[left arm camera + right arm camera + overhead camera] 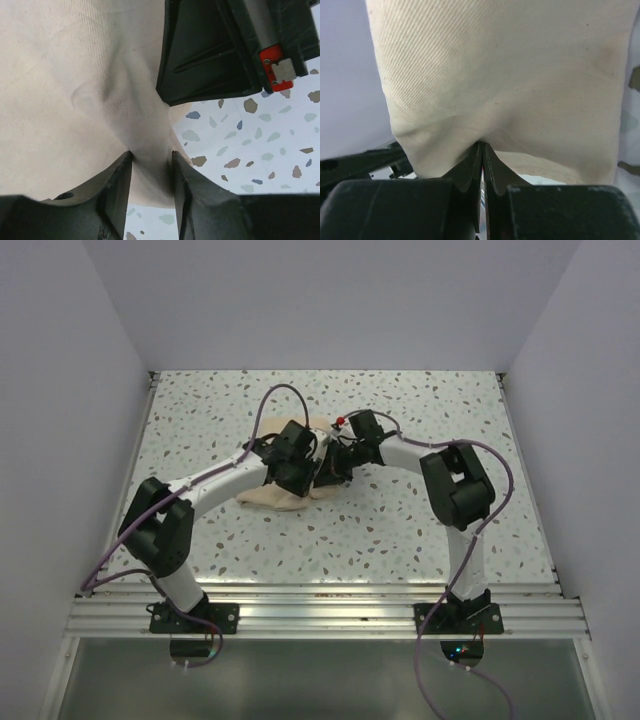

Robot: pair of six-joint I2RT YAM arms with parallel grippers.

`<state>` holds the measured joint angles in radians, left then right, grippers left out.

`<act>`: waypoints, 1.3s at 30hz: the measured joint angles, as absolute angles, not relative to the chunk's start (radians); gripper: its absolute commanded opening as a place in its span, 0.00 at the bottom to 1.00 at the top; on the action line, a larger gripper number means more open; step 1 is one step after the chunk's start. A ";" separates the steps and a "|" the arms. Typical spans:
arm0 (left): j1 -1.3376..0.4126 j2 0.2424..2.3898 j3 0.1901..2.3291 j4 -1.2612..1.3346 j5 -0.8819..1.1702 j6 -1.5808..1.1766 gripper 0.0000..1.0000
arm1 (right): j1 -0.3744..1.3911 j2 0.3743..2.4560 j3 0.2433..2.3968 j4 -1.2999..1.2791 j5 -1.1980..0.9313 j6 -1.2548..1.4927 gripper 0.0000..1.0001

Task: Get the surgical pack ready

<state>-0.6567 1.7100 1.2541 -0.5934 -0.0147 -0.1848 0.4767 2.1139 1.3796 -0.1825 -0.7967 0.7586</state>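
Note:
The tan cloth sheet lies bunched at the table's centre, under both grippers. My left gripper is partly open around a thick fold of the cloth; in the left wrist view the fold fills the gap between its fingers. My right gripper is shut tight on the cloth's edge, fingertips together, lifting it slightly. The right gripper's black body also shows in the left wrist view. The metal tray, scissors, forceps, gauze and packet are hidden or out of view.
The speckled terrazzo table is bounded by white walls at the left, back and right. An aluminium rail carrying both arm bases runs along the near edge. Purple cables loop above both arms.

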 measured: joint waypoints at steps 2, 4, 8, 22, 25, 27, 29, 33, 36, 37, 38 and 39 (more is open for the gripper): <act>-0.657 1.692 1.237 -0.596 -0.001 -0.200 0.53 | 0.475 2.099 1.380 -0.231 -0.781 0.720 0.07; -0.657 1.681 1.235 -0.599 0.011 -0.222 0.61 | 0.470 2.084 1.380 -0.261 -0.775 0.694 0.09; -0.657 1.673 1.249 -0.614 0.019 -0.252 0.65 | 0.450 2.059 1.377 -0.294 -0.773 0.663 0.11; -0.661 1.850 1.431 -0.703 -0.066 -0.300 0.68 | 0.405 2.020 1.317 -0.310 -0.776 0.635 0.11; -0.670 1.884 1.454 -0.736 -0.100 -0.305 0.65 | 0.405 2.020 1.317 -0.306 -0.777 0.635 0.11; -0.677 1.895 1.467 -0.748 -0.120 -0.306 0.59 | 0.405 2.020 1.317 -0.304 -0.777 0.636 0.11; -0.682 1.901 1.476 -0.758 -0.140 -0.308 0.54 | 0.405 2.020 1.317 -0.302 -0.777 0.636 0.11; -0.683 1.936 1.527 -0.800 -0.169 -0.316 0.34 | 0.405 2.020 1.317 -0.299 -0.777 0.638 0.11; -0.683 1.966 1.553 -0.818 -0.186 -0.316 0.17 | 0.405 2.020 1.317 -0.299 -0.777 0.643 0.11; -0.683 1.973 1.558 -0.824 -0.189 -0.314 0.12 | 0.405 2.020 1.317 -0.299 -0.777 0.645 0.11; -0.683 1.978 1.566 -0.833 -0.192 -0.312 0.06 | 0.405 2.020 1.317 -0.297 -0.777 0.647 0.11; -0.683 1.980 1.573 -0.839 -0.194 -0.314 0.00 | 0.405 2.020 1.317 -0.294 -0.777 0.649 0.11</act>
